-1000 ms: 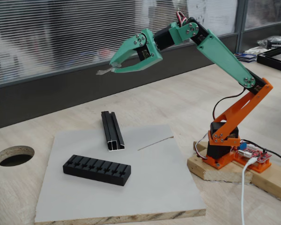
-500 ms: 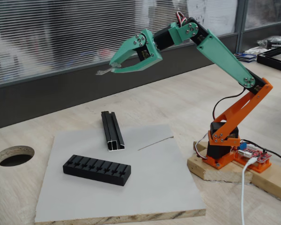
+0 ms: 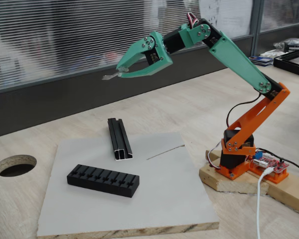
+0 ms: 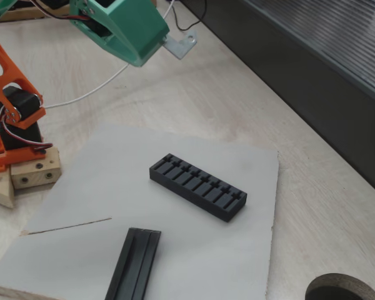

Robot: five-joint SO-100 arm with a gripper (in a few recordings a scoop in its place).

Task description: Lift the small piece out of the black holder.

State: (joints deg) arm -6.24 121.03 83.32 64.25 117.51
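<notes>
Green gripper [image 3: 120, 73] hangs high up in the air, and I see it pinching the small piece [image 3: 110, 76] right at its tips. Its two fingers are closed tight on one end of that little silvery sliver, and the rest of the piece sticks out past the tips. From the other side, I see the small piece [image 4: 180, 43] poking out from under the green gripper [image 4: 155, 45], flat and shiny with a tiny hole in it.

Far down below the gripper, the black holder [image 3: 103, 180] lies flat on a grey board [image 3: 159, 199]. I can see the row of slots across the top of the black holder [image 4: 199, 186]. A black rail [image 3: 119, 138] also lies on the board under the gripper, near the holder but not touching it. A thin dark slit in the board runs beside the rail, closer to the arm's orange base [image 3: 239, 149].
</notes>
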